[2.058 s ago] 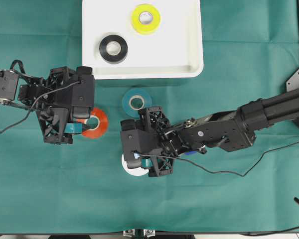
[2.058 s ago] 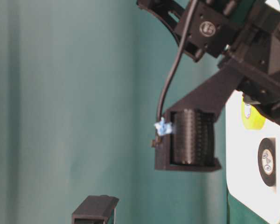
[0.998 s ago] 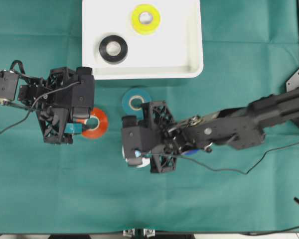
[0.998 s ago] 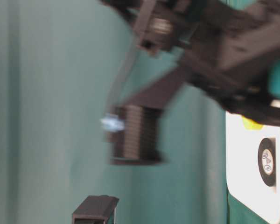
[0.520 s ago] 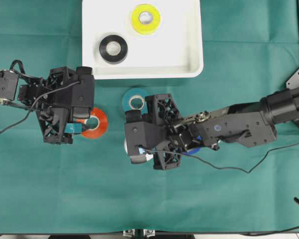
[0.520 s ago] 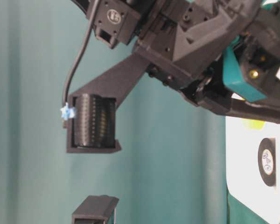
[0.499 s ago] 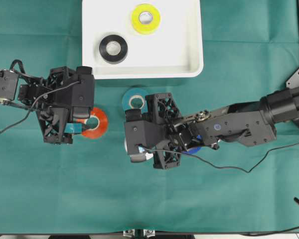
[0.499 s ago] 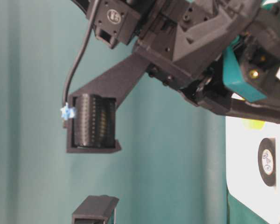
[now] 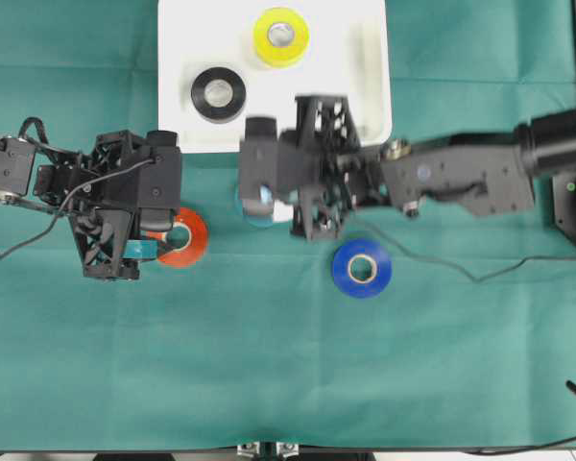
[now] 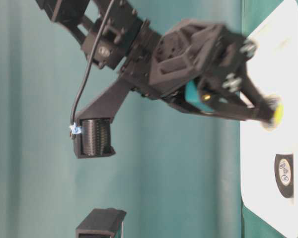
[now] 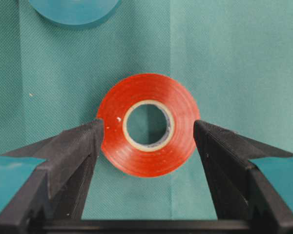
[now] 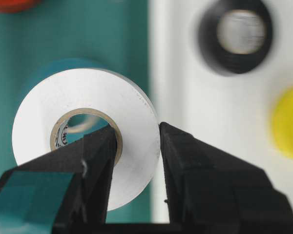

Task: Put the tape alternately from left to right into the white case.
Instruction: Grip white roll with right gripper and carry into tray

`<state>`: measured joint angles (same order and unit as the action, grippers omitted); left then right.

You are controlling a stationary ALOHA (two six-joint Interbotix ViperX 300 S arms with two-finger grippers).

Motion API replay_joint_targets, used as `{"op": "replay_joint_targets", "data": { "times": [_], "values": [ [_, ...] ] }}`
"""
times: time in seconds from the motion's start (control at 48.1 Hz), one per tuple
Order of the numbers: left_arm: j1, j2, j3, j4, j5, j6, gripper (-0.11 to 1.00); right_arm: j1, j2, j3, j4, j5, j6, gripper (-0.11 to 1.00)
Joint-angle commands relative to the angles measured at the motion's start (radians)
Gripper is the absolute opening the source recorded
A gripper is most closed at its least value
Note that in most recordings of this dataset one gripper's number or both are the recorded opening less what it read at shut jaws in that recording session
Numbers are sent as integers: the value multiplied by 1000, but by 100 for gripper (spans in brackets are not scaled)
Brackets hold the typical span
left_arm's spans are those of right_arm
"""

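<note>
Two of six tape rolls lie in the white case (image 9: 365, 86) at the top of the overhead view: the black roll (image 9: 218, 93) near its left front and the yellow roll (image 9: 280, 36) toward its far rim. A third is on its way: the right gripper (image 12: 134, 151) pinches the wall of the white roll (image 12: 85, 131), one finger through the core and one outside, carrying it clear of the green cloth (image 9: 269, 375) just short of the case's near edge. Below it, mostly hidden by the arm, sits the teal roll (image 12: 53, 68). The left gripper (image 11: 149, 131) hangs over the red roll (image 11: 147, 124) with its jaws spread wide on either side, not closed on it. The blue roll (image 9: 361, 268) lies alone on the cloth, right of centre. By this count, a third of the job is done; the white roll needs setting down, and red, teal and blue remain to be moved.
</note>
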<state>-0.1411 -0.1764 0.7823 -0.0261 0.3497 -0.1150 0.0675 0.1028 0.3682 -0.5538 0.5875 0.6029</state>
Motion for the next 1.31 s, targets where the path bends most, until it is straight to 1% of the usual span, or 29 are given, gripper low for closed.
{"op": "replay_joint_targets", "data": {
  "times": [0.0,0.083,0.187,0.457,0.582,0.686,0.832,1.289],
  "values": [
    [-5,-12,-8,-2,-3,-5,95,-38,-34,-9,-25,-6,-2,32],
    [-5,-12,-8,-2,-5,-9,95,-81,-29,-9,-40,-23,-2,32],
    [-5,-12,-8,-3,-5,-6,95,-138,-17,-5,-51,-72,-2,32],
    [-5,-12,-8,-3,-5,-6,95,-261,26,21,-52,-195,2,32],
    [-5,-12,-8,-3,-5,-6,95,-298,49,29,-52,-241,5,32],
    [-5,-11,-8,-3,-5,-6,95,-313,67,31,-52,-267,5,32],
    [-5,-11,-8,-2,-5,-6,95,-322,91,32,-52,-268,8,32],
    [-5,-12,-9,-3,-5,-6,95,-324,106,51,-49,-273,6,32]
  ]
}}
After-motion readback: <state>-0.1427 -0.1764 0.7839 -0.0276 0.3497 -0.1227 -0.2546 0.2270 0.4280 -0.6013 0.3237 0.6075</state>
